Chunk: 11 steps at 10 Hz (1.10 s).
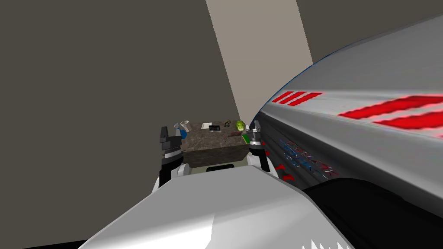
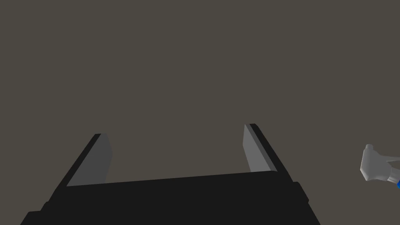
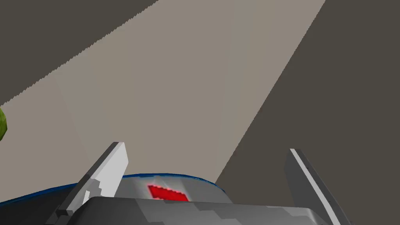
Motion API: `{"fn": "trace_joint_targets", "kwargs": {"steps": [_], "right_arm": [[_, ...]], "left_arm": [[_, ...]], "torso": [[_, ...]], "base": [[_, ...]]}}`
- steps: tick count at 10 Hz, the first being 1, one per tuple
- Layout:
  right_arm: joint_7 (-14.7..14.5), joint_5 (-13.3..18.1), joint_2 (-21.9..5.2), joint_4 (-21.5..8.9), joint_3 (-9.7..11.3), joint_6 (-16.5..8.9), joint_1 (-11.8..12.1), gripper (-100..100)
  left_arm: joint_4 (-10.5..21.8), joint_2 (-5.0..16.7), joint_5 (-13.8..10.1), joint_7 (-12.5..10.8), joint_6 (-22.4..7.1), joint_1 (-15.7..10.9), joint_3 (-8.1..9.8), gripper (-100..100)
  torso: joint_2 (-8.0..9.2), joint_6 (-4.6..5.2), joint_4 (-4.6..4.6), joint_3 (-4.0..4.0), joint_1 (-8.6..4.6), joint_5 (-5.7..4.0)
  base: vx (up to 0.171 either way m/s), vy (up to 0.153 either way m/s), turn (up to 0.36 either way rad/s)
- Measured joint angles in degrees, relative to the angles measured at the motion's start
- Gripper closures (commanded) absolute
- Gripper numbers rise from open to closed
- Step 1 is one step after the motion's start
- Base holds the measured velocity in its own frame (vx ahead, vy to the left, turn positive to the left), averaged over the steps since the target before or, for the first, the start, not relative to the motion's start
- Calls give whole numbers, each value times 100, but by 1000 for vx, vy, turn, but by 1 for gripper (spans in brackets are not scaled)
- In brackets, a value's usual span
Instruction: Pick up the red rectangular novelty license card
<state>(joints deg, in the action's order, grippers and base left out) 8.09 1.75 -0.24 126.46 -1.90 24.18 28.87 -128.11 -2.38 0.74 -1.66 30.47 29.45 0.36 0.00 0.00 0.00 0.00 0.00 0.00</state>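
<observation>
Since the dull red card (image 1: 233, 134) lies on the counter (image 1: 203, 145) beside a green item (image 1: 239, 126), the released right hand (image 1: 256, 129) risks knocking that, or scraping the grey striped body (image 1: 367, 73) alongside; left hand (image 2: 174, 131) likewise released

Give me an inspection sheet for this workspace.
Surface: small table with a dark mottled top.
Job's things: dark red flat patch near the table's right edge, possibly the card; too small to confirm.
Clutter: white cup, spray bottle, green object, small dark items.
Grippers: left gripper open, empty; right gripper open, empty.
Cables: nothing seen.
Surroundings: dark walls; large grey panel with red stripes on the right.
</observation>
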Motion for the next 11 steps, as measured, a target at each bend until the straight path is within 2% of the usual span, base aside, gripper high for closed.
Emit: {"fn": "trace_joint_targets", "kwargs": {"steps": [1, 11], "right_arm": [[-2, 0, -36, -4, -5, -7, -3, -100], [-195, 49, -1591, -279, -89, -407, -123, -100]], "left_arm": [[0, 0, 0, 0, 0, 0, 0, 0], [0, 0, 0, 0, 0, 0, 1, 0]], "torso": [[0, 0, 0, 0, -2, 0], [8, 1, 2, 5, -17, -4]], "base": [[-7, -28, 142], [-22, -40, 132]]}}
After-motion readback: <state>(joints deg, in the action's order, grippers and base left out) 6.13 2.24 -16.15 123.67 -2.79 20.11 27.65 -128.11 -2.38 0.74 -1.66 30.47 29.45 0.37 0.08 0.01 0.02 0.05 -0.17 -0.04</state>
